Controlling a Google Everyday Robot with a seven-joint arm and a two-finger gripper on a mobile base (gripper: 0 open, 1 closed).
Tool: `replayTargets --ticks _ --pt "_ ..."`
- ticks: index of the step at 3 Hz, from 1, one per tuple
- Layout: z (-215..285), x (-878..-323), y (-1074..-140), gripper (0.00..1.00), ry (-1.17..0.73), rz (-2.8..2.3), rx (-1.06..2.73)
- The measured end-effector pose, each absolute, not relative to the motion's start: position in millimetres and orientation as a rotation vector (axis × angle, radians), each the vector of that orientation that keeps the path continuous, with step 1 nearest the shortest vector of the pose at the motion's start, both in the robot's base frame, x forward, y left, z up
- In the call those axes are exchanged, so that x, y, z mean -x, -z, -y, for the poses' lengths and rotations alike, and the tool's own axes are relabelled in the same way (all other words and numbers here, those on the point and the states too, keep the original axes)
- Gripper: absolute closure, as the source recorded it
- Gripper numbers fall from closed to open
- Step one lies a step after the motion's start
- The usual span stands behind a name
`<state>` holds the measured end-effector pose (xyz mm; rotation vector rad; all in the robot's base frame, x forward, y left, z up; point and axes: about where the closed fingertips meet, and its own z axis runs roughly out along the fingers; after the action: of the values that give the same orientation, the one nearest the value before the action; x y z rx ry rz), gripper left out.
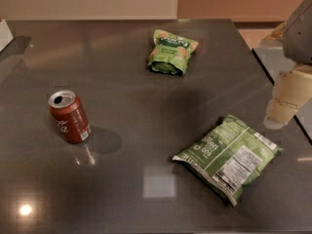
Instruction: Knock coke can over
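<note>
coke can (70, 117): white script, illegible | near green bag (228, 156): back-label print, unreadable | gripper (279, 117): right edge

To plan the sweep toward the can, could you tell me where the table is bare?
Bare: the wide middle of the table between the coke can, far green bag and near green bag, and the front left corner. Tightest: the right edge, where the tool hangs by that bag.

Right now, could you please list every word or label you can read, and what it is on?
coke can: white script, too blurred to quote.
near green bag: white label panel, unreadable.
far green bag: print unreadable.
gripper, at the right edge: no text.
</note>
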<state>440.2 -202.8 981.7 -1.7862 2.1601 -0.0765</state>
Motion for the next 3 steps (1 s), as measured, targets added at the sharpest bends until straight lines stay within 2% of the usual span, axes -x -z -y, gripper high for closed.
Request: replayTargets --ticks 3 --pt "82 -431 -985 0.00 -0.157 -1.824 1.881"
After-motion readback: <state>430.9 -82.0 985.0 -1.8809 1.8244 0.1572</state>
